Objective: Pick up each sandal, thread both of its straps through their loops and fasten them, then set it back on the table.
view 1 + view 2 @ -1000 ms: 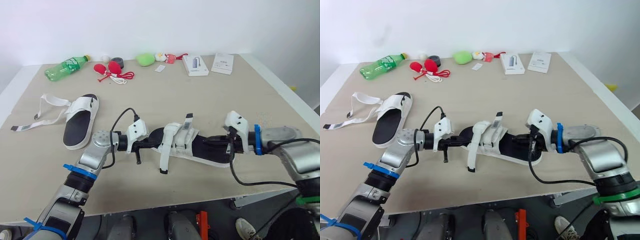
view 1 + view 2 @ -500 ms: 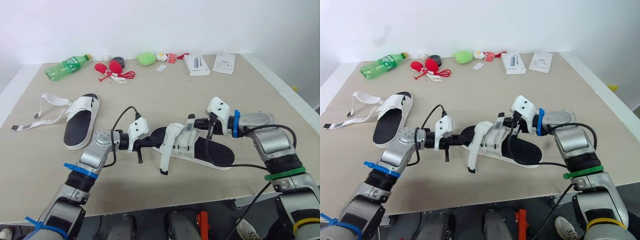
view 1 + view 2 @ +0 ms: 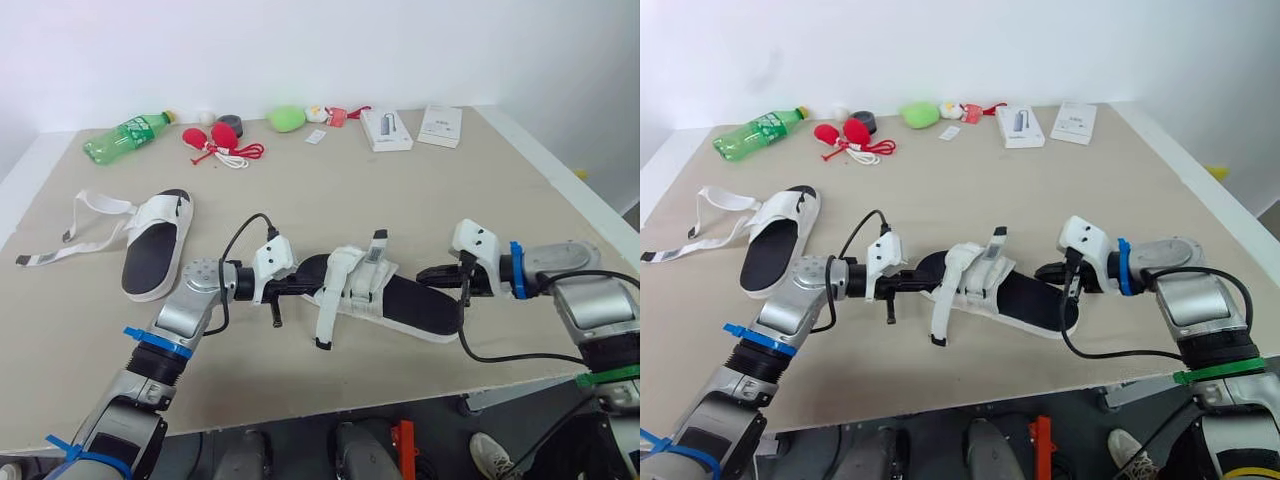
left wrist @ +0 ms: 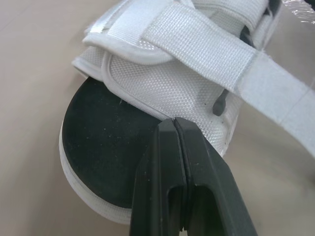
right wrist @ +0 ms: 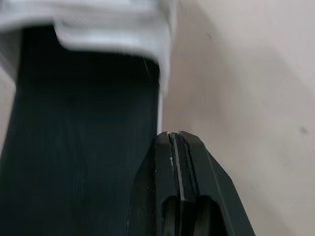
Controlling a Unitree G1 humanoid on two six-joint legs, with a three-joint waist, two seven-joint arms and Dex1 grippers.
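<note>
The near sandal flat on the table
We see left gripper pinched together at its toe — right gripper likewise closed beside its heel

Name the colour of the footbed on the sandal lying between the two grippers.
Black footbed, edged in white; clearest in the left wrist view.

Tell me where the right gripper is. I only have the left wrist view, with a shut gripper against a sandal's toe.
Observer: The right gripper is shut, at the heel end of that sandal.
Operator: Are its straps done up?
Observer: No, one long strap trails loose onto the table.
Operator: And the other one?
Observer: The second sandal lies on the table at the robot's left, its straps spread loose.
</note>
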